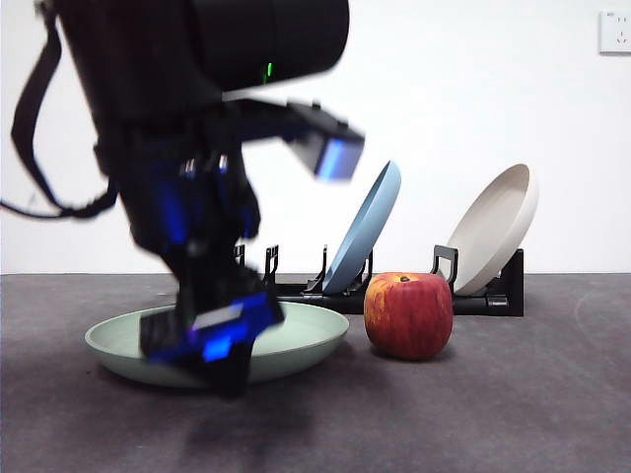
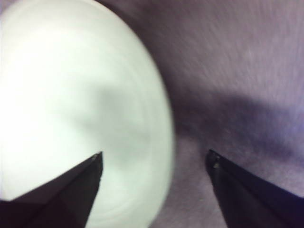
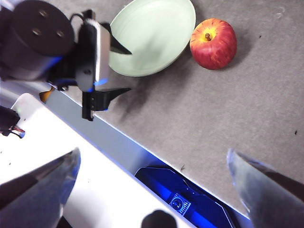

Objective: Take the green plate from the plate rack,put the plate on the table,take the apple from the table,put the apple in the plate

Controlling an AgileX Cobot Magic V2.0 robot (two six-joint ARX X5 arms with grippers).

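Note:
The green plate (image 1: 306, 335) (image 2: 71, 95) (image 3: 152, 33) lies flat on the table (image 1: 513, 394), left of the middle. My left gripper (image 1: 222, 345) (image 2: 154, 159) (image 3: 126, 70) is open low at the plate's near rim. One jaw is over the plate and the other over bare table, and neither grips the rim. Just right of the plate and apart from it stands the red apple (image 1: 408, 315) (image 3: 213, 43). Behind both runs the black plate rack (image 1: 483, 301). High above the table's near edge, my right gripper (image 3: 153, 154) is open and holds nothing.
A blue plate (image 1: 370, 227) and a cream-white plate (image 1: 498, 227) lean upright in the rack. The left arm's dark bulk fills the upper left of the front view. A white wall with a socket (image 1: 614, 32) stands behind.

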